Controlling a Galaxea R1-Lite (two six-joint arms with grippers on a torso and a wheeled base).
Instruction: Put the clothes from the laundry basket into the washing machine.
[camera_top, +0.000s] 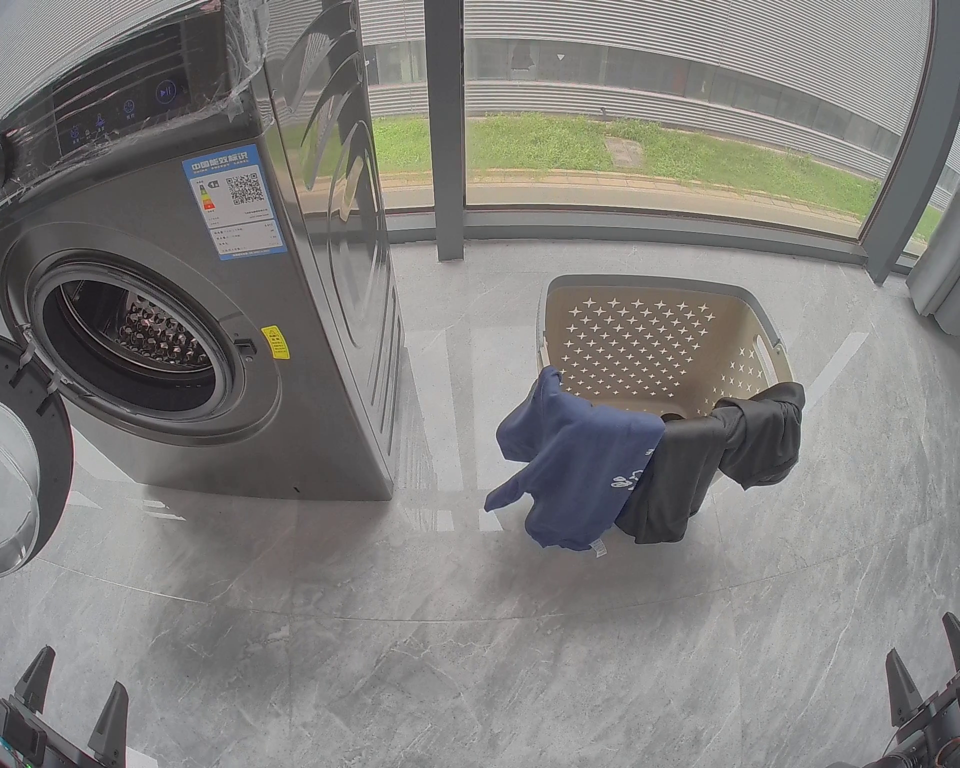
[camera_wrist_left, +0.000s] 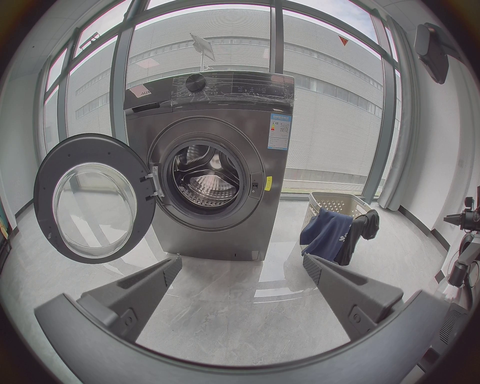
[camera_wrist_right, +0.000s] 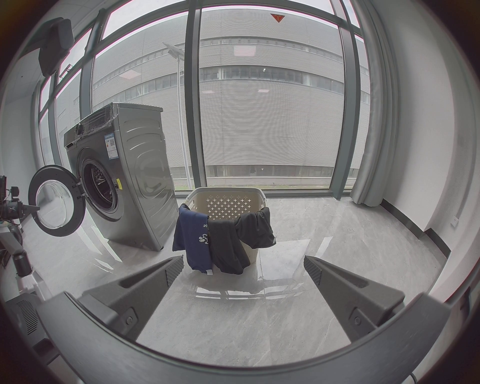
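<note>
Draped over rim of beige perforated plastic laundry basket (camera_top: 650, 287): blue shirt (camera_top: 580, 465), black garment (camera_top: 700, 465). Well ahead of left gripper (camera_top: 78, 680) and right gripper (camera_top: 922, 645), both spread wide, holding nothing. Beside grey washing machine (camera_top: 300, 400), door ajar.

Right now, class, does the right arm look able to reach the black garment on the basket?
Probably not yet. The open right gripper sits well short of the black garment draped over the basket rim. Only bare floor lies between, so nothing blocks it once closer.
</note>
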